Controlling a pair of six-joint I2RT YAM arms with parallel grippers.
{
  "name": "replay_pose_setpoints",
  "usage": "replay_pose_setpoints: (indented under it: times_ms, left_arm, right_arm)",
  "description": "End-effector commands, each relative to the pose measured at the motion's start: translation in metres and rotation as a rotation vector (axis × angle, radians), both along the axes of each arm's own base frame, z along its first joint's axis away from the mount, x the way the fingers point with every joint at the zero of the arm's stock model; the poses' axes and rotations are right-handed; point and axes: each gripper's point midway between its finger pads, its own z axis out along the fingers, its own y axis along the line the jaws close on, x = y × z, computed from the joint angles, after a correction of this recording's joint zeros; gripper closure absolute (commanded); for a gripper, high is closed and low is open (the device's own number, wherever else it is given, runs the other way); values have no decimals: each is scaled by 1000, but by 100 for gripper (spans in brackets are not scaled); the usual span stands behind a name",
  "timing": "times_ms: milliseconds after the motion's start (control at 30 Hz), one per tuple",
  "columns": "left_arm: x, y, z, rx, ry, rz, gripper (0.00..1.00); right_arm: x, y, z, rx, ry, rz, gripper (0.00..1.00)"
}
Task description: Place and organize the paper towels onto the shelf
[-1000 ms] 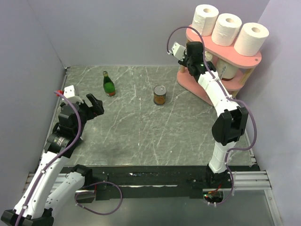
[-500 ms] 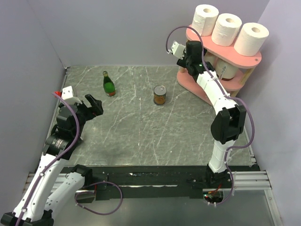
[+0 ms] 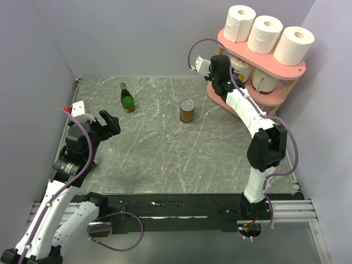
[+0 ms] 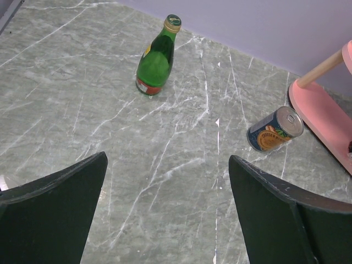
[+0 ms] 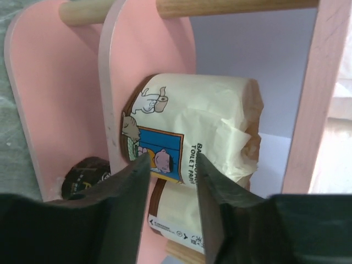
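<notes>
Three rolls (image 3: 265, 34) were seen upright in a row on the top tier of the shelf (image 3: 300, 69), so the placing was judged all but done. The right gripper (image 5: 171, 159) was poised, narrowly parted, at a wrapped roll (image 5: 214, 118) on the middle tier; whether it was gripped could not be told. The left gripper (image 4: 168, 159) was spread wide, empty.

Right gripper (image 5: 170, 165): level with the middle tier of the shelf (image 3: 217, 98).
Wrapped toilet roll (image 5: 209, 121): just ahead of its fingertips, on that tier.
Paper towels (image 3: 267, 34): above it, on the top tier.
Left gripper (image 4: 168, 159): bottle (image 4: 155, 60) ahead-left, can (image 4: 275, 129) ahead-right.
</notes>
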Motion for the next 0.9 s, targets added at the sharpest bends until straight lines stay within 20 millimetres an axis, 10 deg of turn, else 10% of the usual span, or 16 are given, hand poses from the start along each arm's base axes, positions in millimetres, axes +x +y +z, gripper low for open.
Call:
replay_pose_setpoints:
  times_ms: [0, 300, 867]
  left_arm:
    - [1, 2, 11, -5, -49, 11, 1]
    - [1, 2, 13, -15, -60, 14, 0]
    - [3, 12, 7, -4, -46, 72, 1]
  right_arm:
    - [-13, -25, 14, -15, -25, -86, 63]
    - [-4, -70, -5, -104, -17, -184, 68]
    - [15, -62, 2, -6, -64, -110, 67]
